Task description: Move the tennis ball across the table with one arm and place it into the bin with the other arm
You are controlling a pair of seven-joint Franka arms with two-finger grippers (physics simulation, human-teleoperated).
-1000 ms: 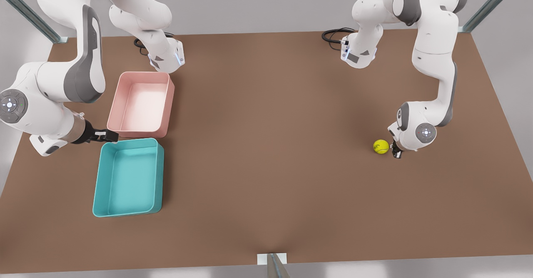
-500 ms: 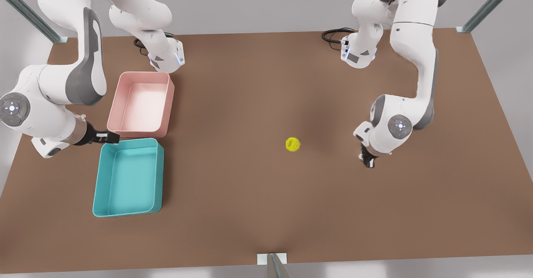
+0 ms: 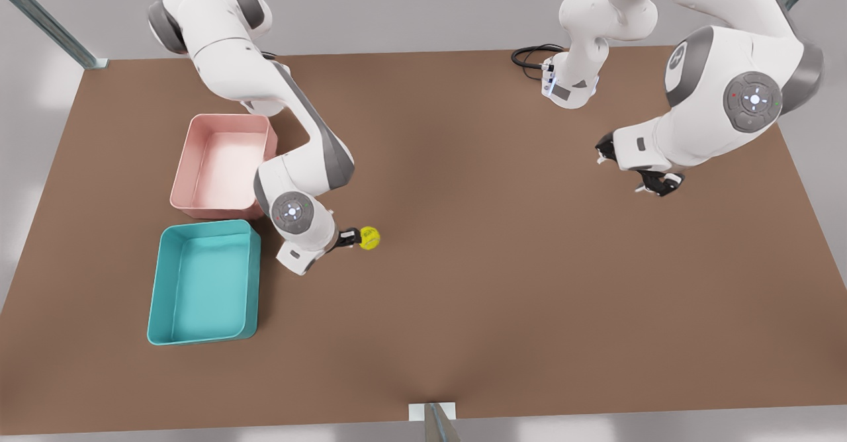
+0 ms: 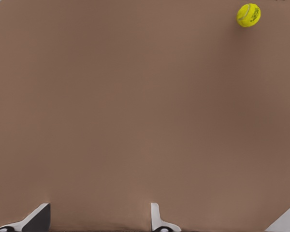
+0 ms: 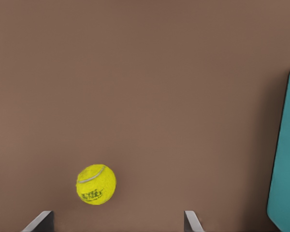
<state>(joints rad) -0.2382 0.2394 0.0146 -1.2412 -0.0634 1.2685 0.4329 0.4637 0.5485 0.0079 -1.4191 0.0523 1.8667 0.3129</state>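
Right jaws parted by tennis ball (image 3: 369, 237), left jaws parted over table (image 3: 496, 309)

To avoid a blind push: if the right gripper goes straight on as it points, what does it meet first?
Most likely the tennis ball: it lies just ahead of the right gripper, within its open jaws' span, though depth is unclear.

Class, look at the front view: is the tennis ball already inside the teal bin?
No, the tennis ball lies on the table, outside the bin.
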